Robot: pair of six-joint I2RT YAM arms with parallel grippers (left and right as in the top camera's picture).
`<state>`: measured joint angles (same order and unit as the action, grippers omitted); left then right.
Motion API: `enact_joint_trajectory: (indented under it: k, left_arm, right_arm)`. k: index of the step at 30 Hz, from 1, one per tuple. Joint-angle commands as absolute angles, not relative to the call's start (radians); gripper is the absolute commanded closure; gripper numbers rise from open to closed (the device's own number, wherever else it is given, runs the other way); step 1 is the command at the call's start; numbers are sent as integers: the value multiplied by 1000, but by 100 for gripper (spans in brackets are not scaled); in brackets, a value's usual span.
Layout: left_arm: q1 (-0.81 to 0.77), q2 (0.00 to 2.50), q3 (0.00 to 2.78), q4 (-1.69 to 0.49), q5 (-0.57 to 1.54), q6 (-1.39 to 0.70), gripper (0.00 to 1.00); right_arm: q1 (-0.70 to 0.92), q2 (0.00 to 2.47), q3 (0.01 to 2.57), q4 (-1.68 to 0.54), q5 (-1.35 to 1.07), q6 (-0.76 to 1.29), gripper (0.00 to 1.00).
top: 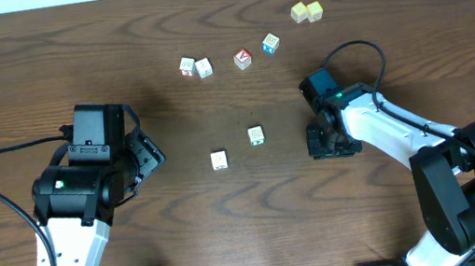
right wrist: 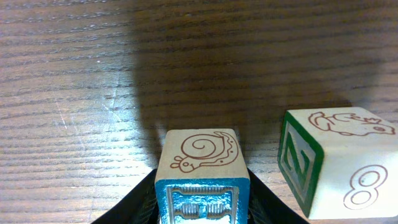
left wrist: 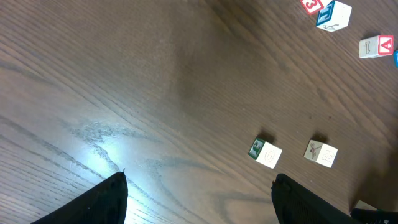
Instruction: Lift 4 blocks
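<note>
A wooden block point(right wrist: 202, 155) with a snail drawing on top and a bright blue face sits between the black fingers point(right wrist: 138, 202) of my right gripper point(right wrist: 202, 190), which is not yet shut on it. It is still on the table. Close beside it stands a cream block point(right wrist: 339, 165) with a green face and an 8. In the overhead view my right gripper point(top: 329, 143) hides both. Two more cream blocks point(top: 256, 136) point(top: 219, 160) lie mid-table, also in the left wrist view point(left wrist: 264, 152) point(left wrist: 321, 154). My left gripper point(top: 148, 154) point(left wrist: 199, 199) hangs open over bare wood.
A row of blocks lies at the back: two white ones point(top: 187, 66) point(top: 203, 67), a red-faced one point(top: 242, 59) and a pale-blue one point(top: 270, 44). Two yellow cubes point(top: 306, 12) sit further back right. A black cable point(top: 358, 54) loops over the right arm.
</note>
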<state>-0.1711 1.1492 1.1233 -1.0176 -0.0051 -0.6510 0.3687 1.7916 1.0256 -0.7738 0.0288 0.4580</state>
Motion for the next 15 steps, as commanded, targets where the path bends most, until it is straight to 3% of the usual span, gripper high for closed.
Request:
enact_joint_trajectory:
  k: [1, 15]
  left_arm:
    - [-166, 1145, 1138, -1021, -8, -652, 25]
    - [-166, 1145, 1138, -1021, -8, -652, 25]
  right_arm:
    - [355, 1794, 1031, -774, 26, 421, 62]
    - [345, 1794, 1147, -855, 56, 376, 59]
